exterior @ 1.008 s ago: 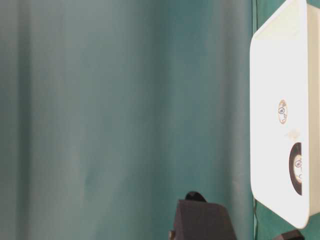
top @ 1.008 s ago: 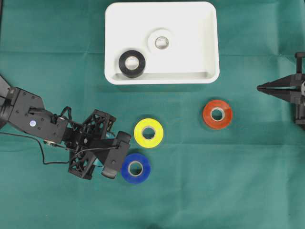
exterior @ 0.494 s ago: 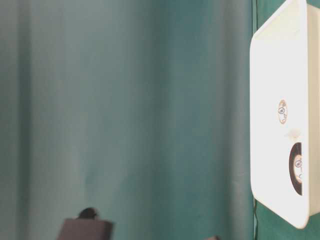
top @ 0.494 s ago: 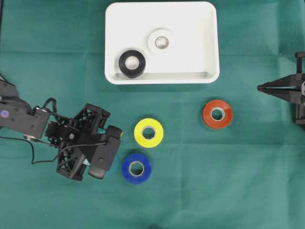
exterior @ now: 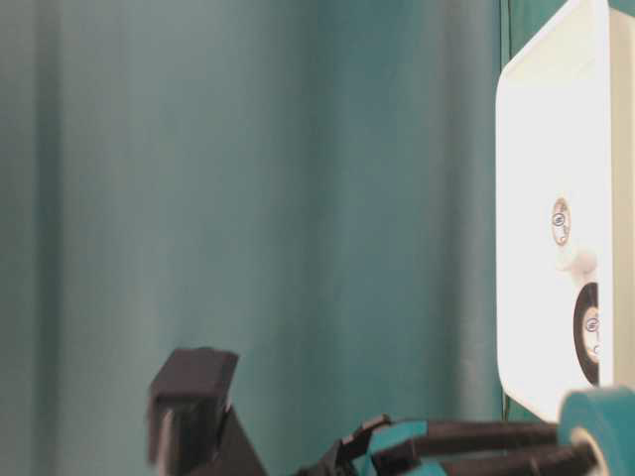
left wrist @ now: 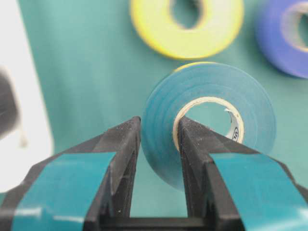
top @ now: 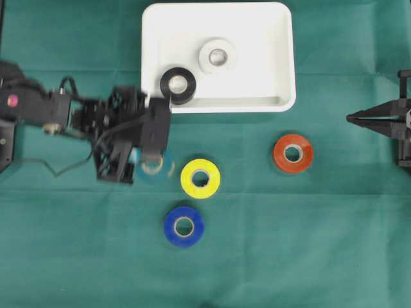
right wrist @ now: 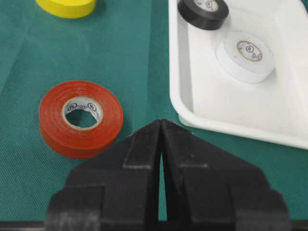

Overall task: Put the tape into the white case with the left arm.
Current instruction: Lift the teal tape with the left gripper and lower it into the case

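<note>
While clamped, seemingly lifted: teal tape (left wrist: 207,120).

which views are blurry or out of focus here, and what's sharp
Left wrist view: the yellow roll and blue roll are soft, while the teal roll in the left gripper is fairly sharp. Table-level view: the arm's black parts at the bottom are blurred. Overhead view: the teal roll is smeared. Right wrist view: the red roll and white case are crisp.
</note>
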Motion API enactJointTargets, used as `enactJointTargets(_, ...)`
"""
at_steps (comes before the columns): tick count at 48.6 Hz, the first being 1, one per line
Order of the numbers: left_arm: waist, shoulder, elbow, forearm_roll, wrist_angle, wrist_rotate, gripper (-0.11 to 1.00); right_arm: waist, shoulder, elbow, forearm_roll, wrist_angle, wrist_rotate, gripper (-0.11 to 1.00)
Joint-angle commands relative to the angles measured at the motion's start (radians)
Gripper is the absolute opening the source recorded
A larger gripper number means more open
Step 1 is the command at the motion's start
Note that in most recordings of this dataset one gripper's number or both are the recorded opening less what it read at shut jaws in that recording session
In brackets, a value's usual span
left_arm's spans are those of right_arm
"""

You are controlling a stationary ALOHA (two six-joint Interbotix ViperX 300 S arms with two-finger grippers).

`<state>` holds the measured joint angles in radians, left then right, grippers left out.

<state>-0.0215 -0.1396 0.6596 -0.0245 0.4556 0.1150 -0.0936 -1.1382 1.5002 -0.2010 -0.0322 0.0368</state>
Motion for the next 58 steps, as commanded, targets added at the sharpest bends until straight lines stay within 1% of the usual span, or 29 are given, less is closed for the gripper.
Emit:
enactJointTargets(1, 0.055, -0.011, -0.014, 0.002, -0.005, 0.003, 0.22, -0.002, 0.006, -0.011, -0.002, -0.009, 0.002, -0.09)
enactJointTargets(9, 0.170, -0.011, -0.018, 0.003, -0.011, 0.005, 0.22, -0.002, 0.006, -0.011, -0.002, -0.009, 0.002, -0.09)
enactJointTargets(13, 0.229, -0.009, -0.020, 0.003, -0.034, 0.006, 0.22, -0.002, 0.006, -0.011, -0.002, -0.008, 0.002, -0.09)
enactJointTargets(19, 0.288, -0.008, -0.023, 0.003, -0.077, 0.008, 0.22, -0.002, 0.006, -0.009, -0.002, -0.008, 0.002, -0.09)
enactJointTargets(25, 0.344, 0.014, -0.037, 0.003, -0.087, 0.018, 0.22, -0.003, 0.006, -0.011, -0.002, -0.008, 0.002, -0.09)
enactJointTargets(32, 0.393, 0.084, -0.078, 0.003, -0.087, 0.060, 0.22, -0.002, 0.006, -0.011, -0.002, -0.009, 0.002, -0.09)
enactJointTargets(38, 0.420, 0.140, -0.121, 0.003, -0.092, 0.087, 0.22, -0.002, 0.006, -0.011, -0.002, -0.008, 0.002, -0.09)
enactJointTargets(52, 0.495, 0.219, -0.195, 0.003, -0.103, 0.094, 0.22, -0.002, 0.006, -0.009, -0.002, -0.006, 0.002, -0.09)
enactJointTargets(58, 0.518, 0.236, -0.204, 0.003, -0.103, 0.094, 0.22, -0.002, 0.006, -0.009, -0.002, -0.008, 0.002, -0.09)
